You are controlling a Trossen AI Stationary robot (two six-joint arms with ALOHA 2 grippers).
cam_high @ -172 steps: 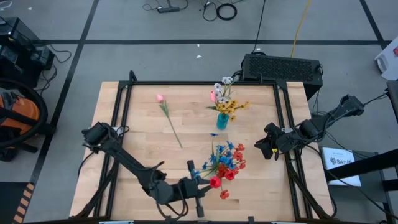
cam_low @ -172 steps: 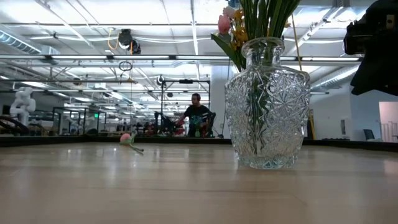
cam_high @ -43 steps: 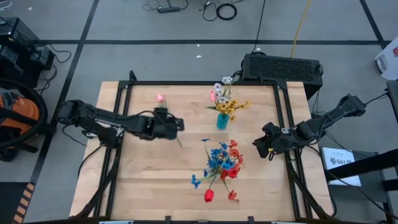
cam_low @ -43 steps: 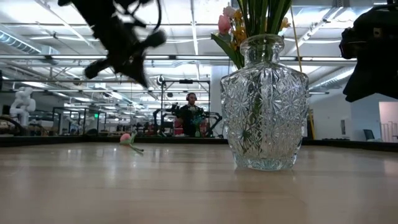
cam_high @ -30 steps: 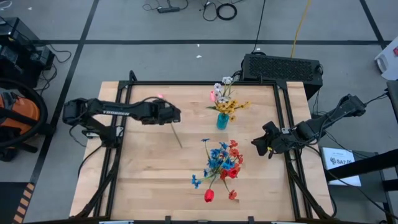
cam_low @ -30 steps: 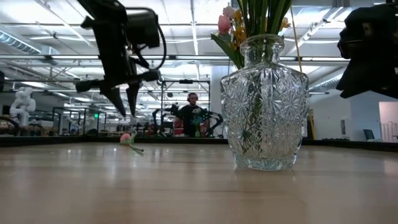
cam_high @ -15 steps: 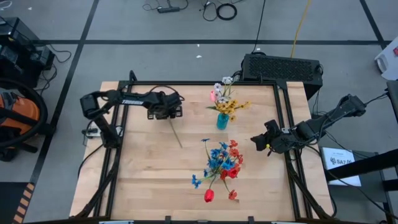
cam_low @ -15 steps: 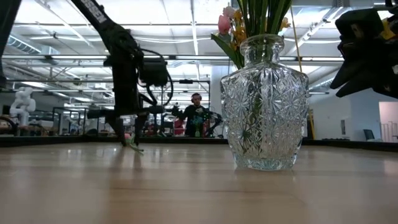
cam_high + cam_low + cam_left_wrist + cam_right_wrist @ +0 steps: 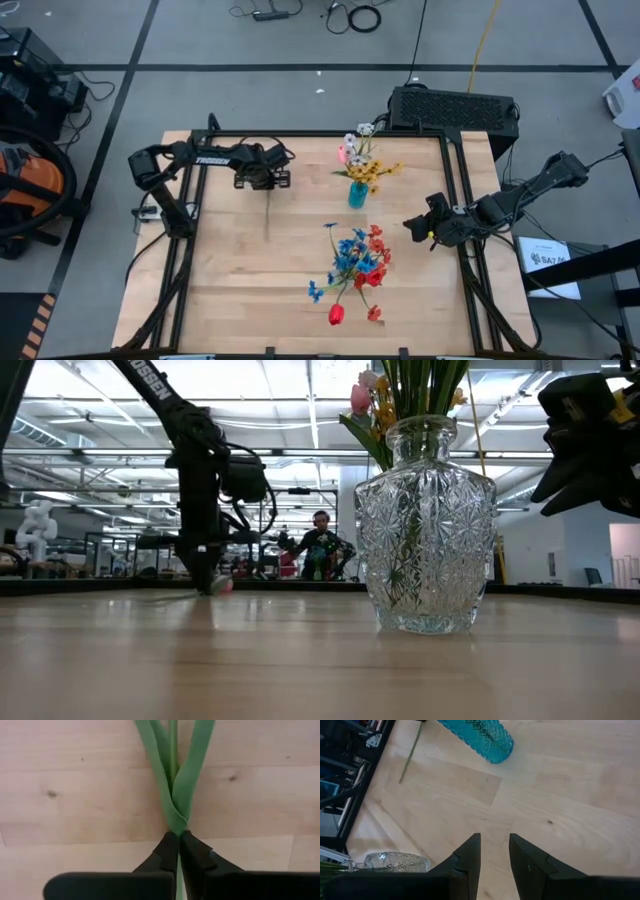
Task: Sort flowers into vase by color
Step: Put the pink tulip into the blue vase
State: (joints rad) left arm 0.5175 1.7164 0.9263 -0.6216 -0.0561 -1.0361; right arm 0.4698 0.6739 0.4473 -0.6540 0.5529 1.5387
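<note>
The left hand [image 9: 262, 180] is down at the tabletop [image 9: 230, 280] near its far left corner, pinched shut on the stem of the pink tulip [image 9: 174, 780]. Mid-table stand the blue vase [image 9: 357, 194] and clear vase [image 9: 428, 530], both holding flowers. The right hand [image 9: 494, 851] hovers at the right edge, fingers slightly apart, empty.

Pale matt wooden table [image 9: 230, 270], glossy cut-glass vase [image 9: 428, 525]
</note>
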